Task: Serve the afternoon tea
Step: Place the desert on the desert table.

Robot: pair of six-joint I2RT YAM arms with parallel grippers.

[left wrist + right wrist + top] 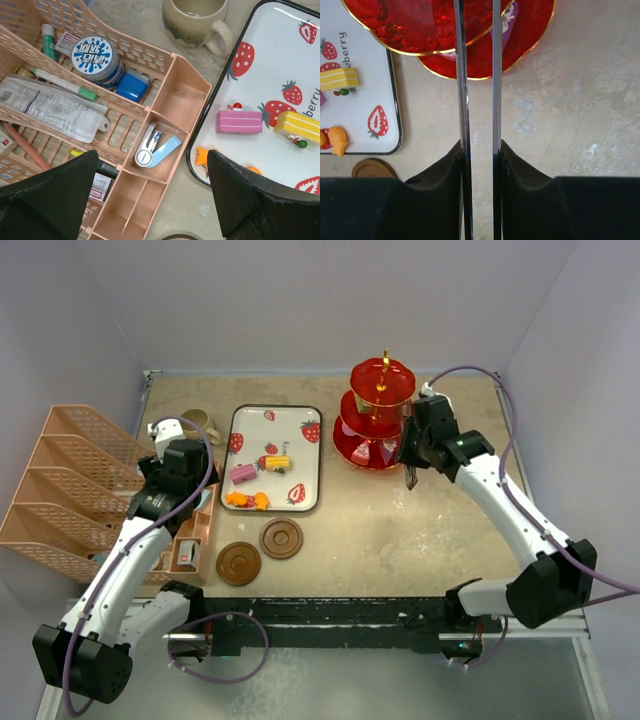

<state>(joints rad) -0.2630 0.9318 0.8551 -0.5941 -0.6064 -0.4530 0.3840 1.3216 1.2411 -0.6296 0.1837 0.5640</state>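
Note:
The red three-tier stand point(380, 412) with its gold stem stands at the back right. My right gripper point(417, 452) is beside it, shut on long metal tweezers point(462, 75) whose two arms reach over the lowest tier point(530, 30). A purple sweet point(509, 17) lies on that tier near the tweezer tips, which are out of the wrist view. Pink point(239, 121), yellow point(297, 127) and orange point(247, 500) sweets lie on the strawberry tray point(300, 410). The olive-brown mug point(195, 20) sits left of the tray. Two brown coasters point(281, 538) point(238, 563) lie in front. My left gripper point(152, 165) hangs open above the pink organiser.
A pink desk organiser point(175, 100) with a stapler point(155, 147), tin, pens and packets fills the left side, next to slanted pink file racks point(70, 490). White walls close in the table at the back and both sides.

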